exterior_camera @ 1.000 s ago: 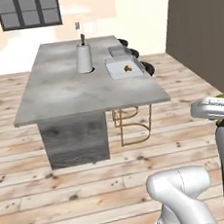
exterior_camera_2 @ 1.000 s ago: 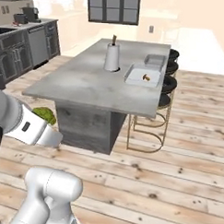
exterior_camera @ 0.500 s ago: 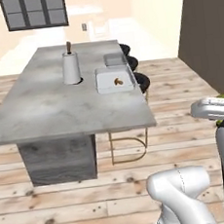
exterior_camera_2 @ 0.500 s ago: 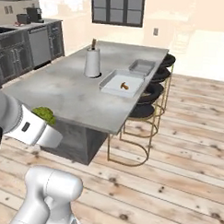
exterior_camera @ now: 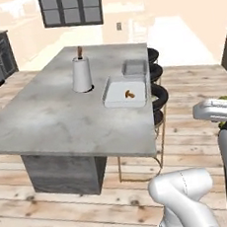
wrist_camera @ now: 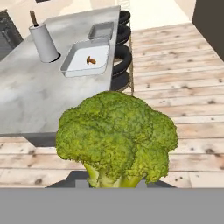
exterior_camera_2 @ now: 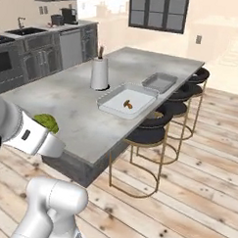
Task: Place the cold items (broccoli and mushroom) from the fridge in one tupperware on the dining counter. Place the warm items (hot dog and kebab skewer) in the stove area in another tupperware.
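The pincer is clamped on the broccoli, carried off the counter near its front edge. The white tupperware holding the mushroom lies ahead along the counter's stool-side edge, well apart; an empty grey one sits beyond it.

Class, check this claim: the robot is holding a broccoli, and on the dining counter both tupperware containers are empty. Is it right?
Not quite. The nearer tupperware already holds a small brown mushroom; just the farther tupperware is empty. The hand view shows this, with the broccoli held in front of the camera, and the counter beyond.
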